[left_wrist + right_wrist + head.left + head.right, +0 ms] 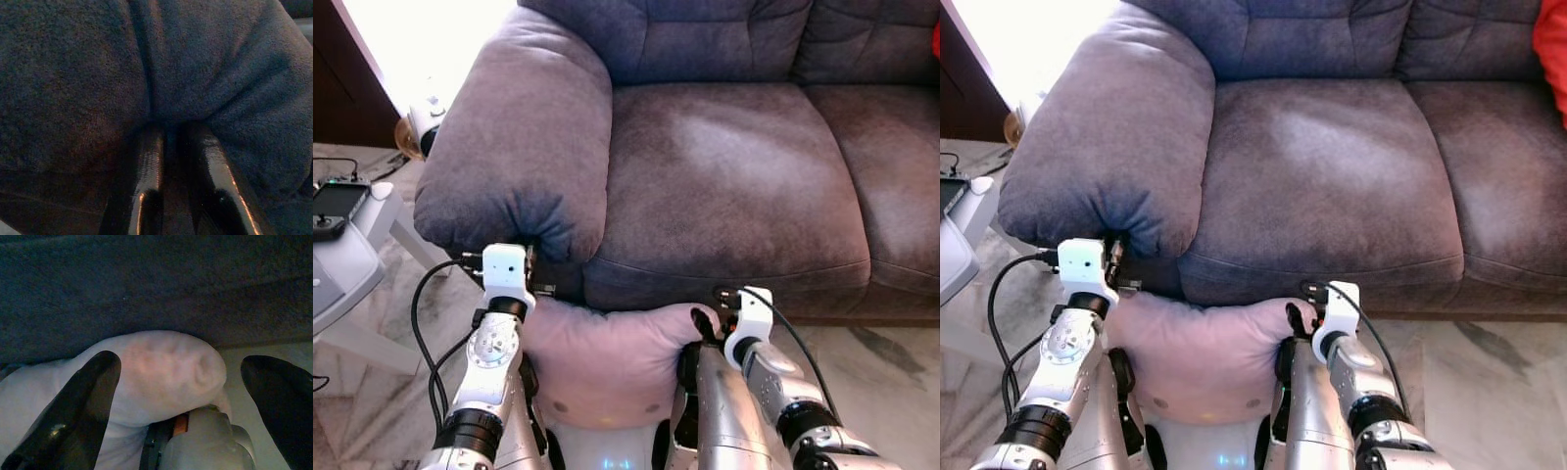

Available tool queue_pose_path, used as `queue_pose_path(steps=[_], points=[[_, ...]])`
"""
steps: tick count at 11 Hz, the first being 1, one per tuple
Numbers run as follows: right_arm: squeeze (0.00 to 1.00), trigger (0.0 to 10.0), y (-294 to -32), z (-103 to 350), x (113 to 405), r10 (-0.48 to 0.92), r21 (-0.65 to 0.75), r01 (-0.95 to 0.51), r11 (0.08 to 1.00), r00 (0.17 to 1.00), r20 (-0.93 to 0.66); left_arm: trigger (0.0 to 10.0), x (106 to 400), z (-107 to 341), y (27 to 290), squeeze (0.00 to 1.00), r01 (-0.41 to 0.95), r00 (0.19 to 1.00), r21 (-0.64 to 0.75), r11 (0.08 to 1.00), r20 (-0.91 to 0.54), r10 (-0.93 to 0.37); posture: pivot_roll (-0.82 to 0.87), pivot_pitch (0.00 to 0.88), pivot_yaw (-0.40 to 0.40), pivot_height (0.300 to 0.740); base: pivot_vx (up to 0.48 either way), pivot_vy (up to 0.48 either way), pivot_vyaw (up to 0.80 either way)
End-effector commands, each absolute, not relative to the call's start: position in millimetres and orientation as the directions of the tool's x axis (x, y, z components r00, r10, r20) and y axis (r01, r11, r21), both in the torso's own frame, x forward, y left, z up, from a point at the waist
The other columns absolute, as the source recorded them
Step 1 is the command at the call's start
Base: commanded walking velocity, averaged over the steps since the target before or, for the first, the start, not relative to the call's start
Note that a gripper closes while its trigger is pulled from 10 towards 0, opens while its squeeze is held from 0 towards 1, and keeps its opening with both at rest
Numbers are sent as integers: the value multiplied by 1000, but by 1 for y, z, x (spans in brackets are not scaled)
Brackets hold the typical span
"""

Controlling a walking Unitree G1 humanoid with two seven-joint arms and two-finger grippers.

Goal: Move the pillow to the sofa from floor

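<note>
A grey sofa (724,166) is filling the upper and middle part of the head views, its fat armrest (519,147) bulging at upper left and its seat cushions spreading to the right. A marble floor (891,372) is showing along the lower right and lower left edges. At far left a white counter (357,245) is carrying a black controller (333,208).

The pink pillow (607,357) is sitting low in the centre of the frame, pressed between the two silver arms and up against the sofa's front edge, below the seat and off the floor.

The left tool (178,147) is pushing into the grey fabric under the armrest, at the pillow's upper left corner; its two black fingers (146,196) are lying narrow, almost together, with only cloth ahead of them.

The right tool (181,382) is standing wide, its fingers (83,401) spread on either side of the pillow's right corner, which is bulging between them without being pinched.

A red object (1552,59) is peeking in at the upper right edge.
</note>
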State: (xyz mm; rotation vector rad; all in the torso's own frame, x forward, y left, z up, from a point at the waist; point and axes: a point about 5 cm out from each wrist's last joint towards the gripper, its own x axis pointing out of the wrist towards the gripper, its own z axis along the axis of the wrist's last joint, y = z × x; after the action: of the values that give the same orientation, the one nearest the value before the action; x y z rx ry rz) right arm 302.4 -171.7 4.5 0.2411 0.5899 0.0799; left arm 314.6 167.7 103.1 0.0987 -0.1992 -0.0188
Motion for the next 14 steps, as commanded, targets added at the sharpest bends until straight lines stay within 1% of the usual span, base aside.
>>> queue_pose_path(steps=[1,2,4,6,8,10,13,14], points=[[0,10000,-176,2,300,127,254,20,967,826,-549,10000,311,88,177,0,-24,994,73,997,104,16,45,232,-68,490,0,0,0],[0,10000,-179,2,301,118,258,32,966,830,-545,10000,310,91,176,0,-19,994,69,997,109,11,45,246,-68,490,0,0,0],[0,10000,-182,7,304,88,221,30,975,858,-505,10000,308,92,175,0,-14,994,68,998,114,6,52,274,-69,490,0,0,0],[0,10000,-181,14,311,89,249,38,968,875,-476,10000,303,98,174,0,-15,992,66,998,129,7,65,297,-75,490,0,0,0],[0,10000,-168,16,315,161,296,-16,955,867,-472,10000,300,104,176,0,-21,990,63,998,143,12,83,312,-83,490,0,0,0],[0,10000,-160,16,317,207,351,-31,936,855,-476,10000,297,107,177,0,-29,989,62,998,148,19,95,319,-88,490,0,0,0],[0,10000,-162,13,315,205,336,-25,942,834,-513,10000,289,103,179,0,-38,992,52,998,119,31,97,332,-94,490,0,0,0],[0,10000,-161,13,314,236,364,-39,931,825,-514,10000,287,103,177,0,-36,993,52,998,113,30,101,340,-95,490,0,0,0]])
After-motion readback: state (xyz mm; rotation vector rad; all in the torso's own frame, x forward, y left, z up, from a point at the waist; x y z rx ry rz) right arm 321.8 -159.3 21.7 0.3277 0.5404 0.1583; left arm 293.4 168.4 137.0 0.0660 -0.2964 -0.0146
